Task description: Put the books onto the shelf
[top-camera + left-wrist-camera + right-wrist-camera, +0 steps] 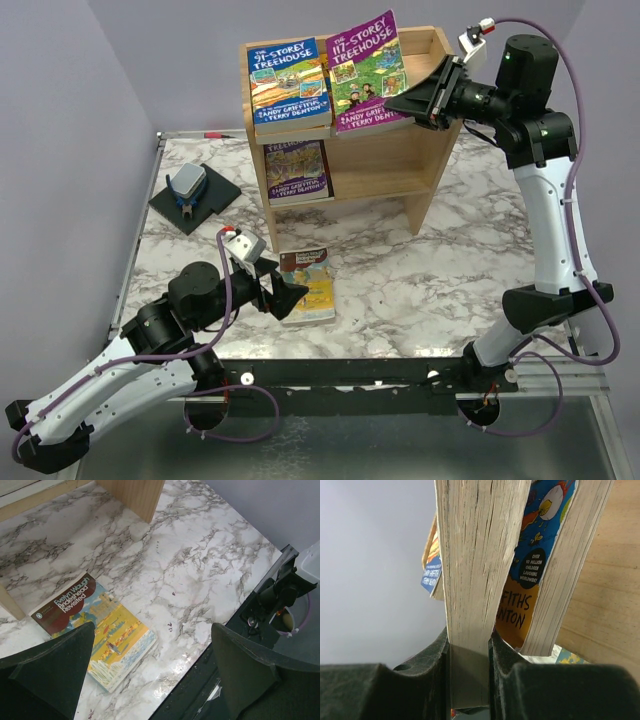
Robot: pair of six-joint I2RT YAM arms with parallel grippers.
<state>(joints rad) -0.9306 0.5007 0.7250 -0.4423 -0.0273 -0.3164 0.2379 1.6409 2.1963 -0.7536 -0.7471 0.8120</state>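
Placing purple book [362, 70] atop shelf [425, 160]; right pincer [432, 105] clamped on it. Next, likely: release, retract. Left pincer [285, 295] agape above paperback [318, 285] on bench [430, 270].

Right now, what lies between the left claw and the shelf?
The yellow book just ahead of the left claw, then bare marble up to the shelf; left wrist view.
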